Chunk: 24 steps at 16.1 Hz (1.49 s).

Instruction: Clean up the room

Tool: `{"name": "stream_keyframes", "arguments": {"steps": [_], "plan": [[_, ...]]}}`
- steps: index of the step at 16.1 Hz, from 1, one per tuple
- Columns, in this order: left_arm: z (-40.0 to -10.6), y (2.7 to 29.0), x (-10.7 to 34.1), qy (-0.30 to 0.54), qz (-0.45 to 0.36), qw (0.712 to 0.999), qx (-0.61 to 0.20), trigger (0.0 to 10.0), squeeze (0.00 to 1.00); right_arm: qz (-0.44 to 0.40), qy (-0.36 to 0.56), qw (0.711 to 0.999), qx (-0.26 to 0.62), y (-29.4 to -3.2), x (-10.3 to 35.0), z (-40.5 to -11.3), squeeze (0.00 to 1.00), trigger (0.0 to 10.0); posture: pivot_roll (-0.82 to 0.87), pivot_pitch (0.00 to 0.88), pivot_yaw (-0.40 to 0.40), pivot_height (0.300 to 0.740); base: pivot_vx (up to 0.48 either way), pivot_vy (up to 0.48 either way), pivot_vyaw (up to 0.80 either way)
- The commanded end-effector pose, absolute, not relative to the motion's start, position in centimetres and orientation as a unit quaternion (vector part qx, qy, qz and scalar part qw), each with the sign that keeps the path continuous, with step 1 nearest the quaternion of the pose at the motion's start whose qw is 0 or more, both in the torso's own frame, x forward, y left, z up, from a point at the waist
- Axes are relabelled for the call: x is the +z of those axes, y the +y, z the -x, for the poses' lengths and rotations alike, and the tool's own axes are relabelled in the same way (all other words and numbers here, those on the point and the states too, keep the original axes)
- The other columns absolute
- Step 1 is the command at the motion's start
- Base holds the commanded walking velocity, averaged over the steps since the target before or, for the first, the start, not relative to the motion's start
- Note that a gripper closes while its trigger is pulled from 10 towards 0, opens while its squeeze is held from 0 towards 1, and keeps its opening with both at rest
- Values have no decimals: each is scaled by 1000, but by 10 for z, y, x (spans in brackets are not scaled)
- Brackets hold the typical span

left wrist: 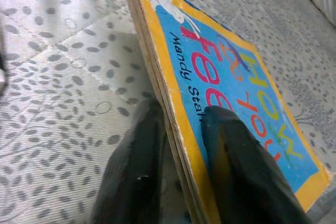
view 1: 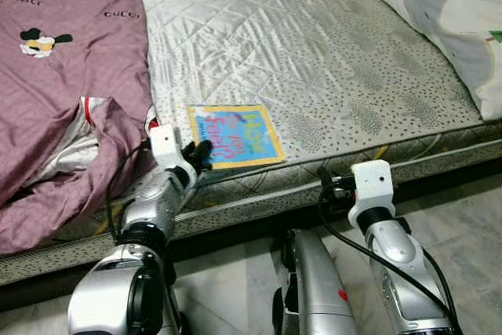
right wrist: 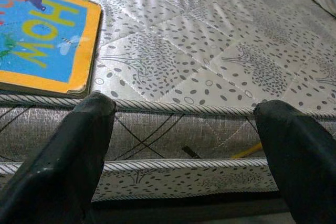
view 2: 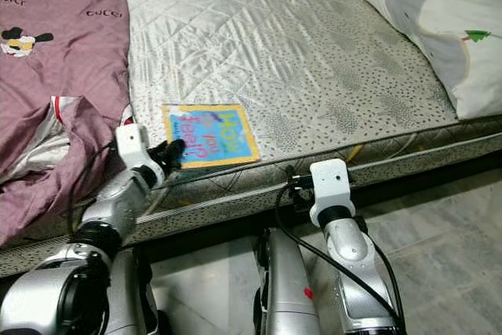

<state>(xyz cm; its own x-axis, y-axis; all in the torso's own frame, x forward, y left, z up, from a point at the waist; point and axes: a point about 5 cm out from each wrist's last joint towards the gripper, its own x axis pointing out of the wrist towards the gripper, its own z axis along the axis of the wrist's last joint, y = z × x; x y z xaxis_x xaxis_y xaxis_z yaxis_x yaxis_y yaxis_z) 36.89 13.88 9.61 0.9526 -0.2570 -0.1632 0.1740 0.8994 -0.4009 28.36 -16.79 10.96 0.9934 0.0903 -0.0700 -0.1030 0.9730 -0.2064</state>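
Inspection is finding one book (view 1: 233, 135) lying flat on the mattress (view 1: 314, 52) near its front edge, blue cover with yellow border facing up. Left gripper (left wrist: 181, 145) is pinching that book's near corner, one finger (left wrist: 134, 171) under the edge against the mattress and one on the cover. Right gripper (right wrist: 181, 129) is hovering just before the mattress side, jaws spread wide and holding nothing. One mauve blanket (view 1: 63, 60) is lying crumpled at the left; one white pillow (view 1: 447, 13) is resting at the far right.
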Motion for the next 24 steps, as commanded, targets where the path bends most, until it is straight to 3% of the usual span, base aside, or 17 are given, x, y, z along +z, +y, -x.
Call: {"name": "stream_keyframes", "arguments": {"steps": [1,8,9,10,11,12,15,24], "plan": [[-371,133,101,95,197,967,-129,0,0,106,34,993,38,-172,107,-283,0,10000,-99,154,-25,518,0,0,0],[-365,137,89,103,235,960,-110,0,0,108,32,993,39,-171,107,-286,0,10000,-94,147,-24,518,0,0,0],[-362,137,84,109,225,962,-108,3333,0,109,31,993,40,-171,107,-287,0,10000,-92,143,-25,518,0,0,0],[-359,136,80,115,223,962,-103,10000,0,109,31,993,41,-171,107,-287,0,10000,-92,143,-25,518,0,0,0],[-356,136,74,123,236,959,-99,10000,0,109,30,993,41,-171,107,-287,0,10000,-92,143,-25,518,0,0,0],[-352,136,68,132,257,952,-96,10000,1000,109,30,993,41,-171,107,-287,0,10000,-95,141,-27,518,0,0,0],[-343,138,54,154,314,933,-87,10000,1000,112,30,992,43,-171,106,-287,0,10000,-100,141,-28,518,0,0,0],[-332,135,36,205,380,897,-92,10000,1000,116,30,992,35,-178,108,-279,0,10000,-135,168,-19,518,0,0,0]]}}
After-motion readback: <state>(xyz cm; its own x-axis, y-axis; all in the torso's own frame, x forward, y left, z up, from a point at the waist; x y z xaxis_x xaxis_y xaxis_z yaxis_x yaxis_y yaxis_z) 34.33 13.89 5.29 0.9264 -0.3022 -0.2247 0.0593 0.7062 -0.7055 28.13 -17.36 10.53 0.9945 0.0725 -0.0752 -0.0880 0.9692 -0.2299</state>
